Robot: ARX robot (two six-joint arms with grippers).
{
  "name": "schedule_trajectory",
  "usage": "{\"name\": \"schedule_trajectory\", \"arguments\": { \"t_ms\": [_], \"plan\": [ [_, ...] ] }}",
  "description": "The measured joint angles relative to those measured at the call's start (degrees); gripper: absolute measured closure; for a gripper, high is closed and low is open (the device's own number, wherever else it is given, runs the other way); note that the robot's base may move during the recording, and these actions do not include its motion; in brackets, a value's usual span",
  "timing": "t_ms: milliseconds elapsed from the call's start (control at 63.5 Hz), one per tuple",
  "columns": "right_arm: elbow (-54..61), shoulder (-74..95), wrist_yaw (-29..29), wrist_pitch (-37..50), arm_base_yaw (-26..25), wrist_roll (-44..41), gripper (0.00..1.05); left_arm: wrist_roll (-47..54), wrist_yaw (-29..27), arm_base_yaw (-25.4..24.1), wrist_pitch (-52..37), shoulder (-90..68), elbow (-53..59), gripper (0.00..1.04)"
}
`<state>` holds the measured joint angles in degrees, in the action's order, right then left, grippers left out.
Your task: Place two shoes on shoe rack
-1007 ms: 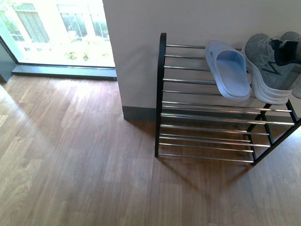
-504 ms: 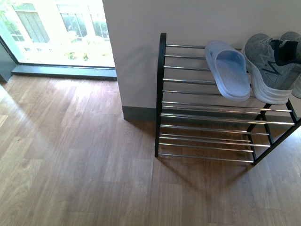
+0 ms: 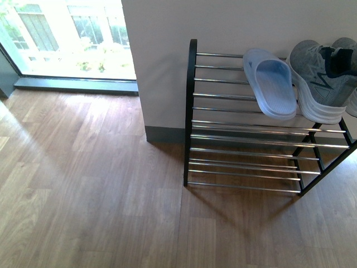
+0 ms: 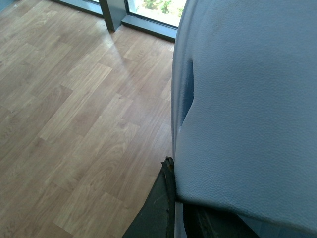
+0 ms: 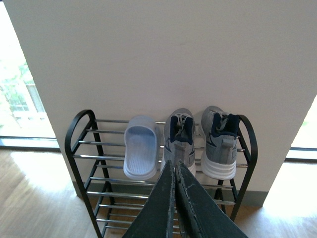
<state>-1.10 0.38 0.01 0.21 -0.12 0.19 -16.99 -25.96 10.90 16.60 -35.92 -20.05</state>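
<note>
The shoe rack (image 3: 192, 100) stands against the white wall; it also shows in the right wrist view (image 5: 79, 148). On its top tier lie one light blue slide (image 3: 271, 84) (image 5: 141, 147) and two grey sneakers (image 3: 321, 75) (image 5: 179, 131), (image 5: 219, 141). My left gripper (image 4: 173, 171) is shut on the second light blue slide (image 4: 247, 99), which fills its view above the wooden floor. My right gripper (image 5: 174, 166) is shut and empty, held in front of the rack at a distance. Neither arm shows in the front view.
Wooden floor (image 3: 83, 184) spreads left of and before the rack. A large window (image 3: 67, 39) with a dark sill is at the back left. The white wall column (image 3: 162, 67) stands directly behind the rack.
</note>
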Motion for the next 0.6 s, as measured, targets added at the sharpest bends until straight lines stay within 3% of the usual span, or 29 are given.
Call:
{"name": "schedule_trajectory", "arguments": {
  "t_ms": [126,378,535,598],
  "plan": [
    [0.0,0.0,0.0,0.0,0.0,0.0,0.84,0.0,0.0,0.0,0.0,0.0,0.0,1.03],
    [0.0,-0.1,-0.2,0.0,0.0,0.0,0.30,0.0,-0.3,0.0,0.0,0.0,0.0,1.03],
    [0.0,-0.1,-0.2,0.0,0.0,0.0,0.08,0.0,-0.2,0.0,0.0,0.0,0.0,1.03],
    [0.0,-0.1,-0.2,0.0,0.0,0.0,0.09,0.0,-0.2,0.0,0.0,0.0,0.0,1.03]
  ]
}}
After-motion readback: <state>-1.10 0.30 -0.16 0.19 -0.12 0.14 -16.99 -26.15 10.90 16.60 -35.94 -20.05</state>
